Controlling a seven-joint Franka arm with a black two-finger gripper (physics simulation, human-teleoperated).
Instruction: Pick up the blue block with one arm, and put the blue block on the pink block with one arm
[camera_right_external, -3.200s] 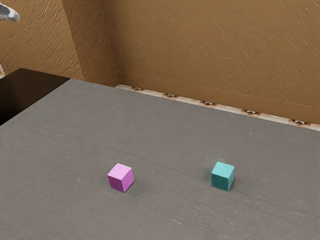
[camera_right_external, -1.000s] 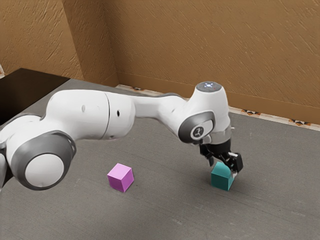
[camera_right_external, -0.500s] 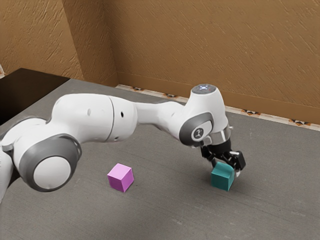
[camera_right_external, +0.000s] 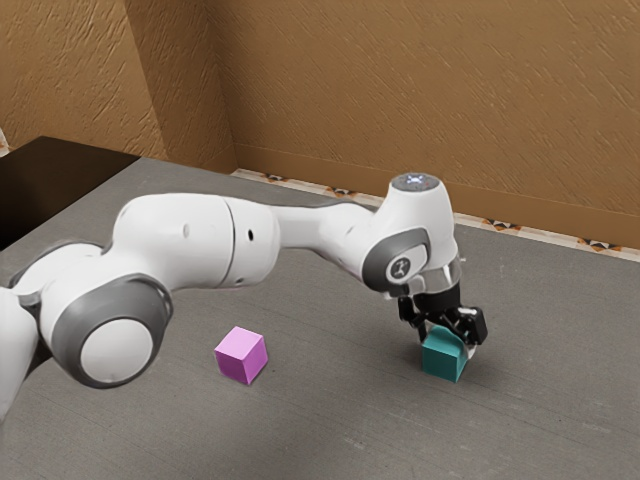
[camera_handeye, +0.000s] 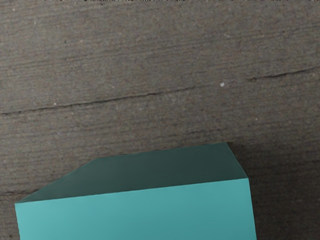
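The blue block (camera_right_external: 443, 362), teal in colour, rests on the grey table (camera_right_external: 330, 420) toward the exterior view's right. My gripper (camera_right_external: 443, 335) is lowered onto its top, with one black finger (camera_right_external: 472, 327) on each side and standing a little wider than the block, so it is open. The pink block (camera_right_external: 241, 355) sits apart on the table, toward the exterior view's left of the blue one. The wrist view has the blue block (camera_handeye: 140, 205) large and close just under my hand.
A brown textured wall (camera_right_external: 420, 90) runs behind the table. A black surface (camera_right_external: 50, 175) borders the table at the far left. My white arm (camera_right_external: 190, 255) stretches over the table above and behind the pink block.
The arm came in from the upper left and lowered onto the blue block. Over the last second the hand has turned slightly above it. Both blocks have stayed in place.
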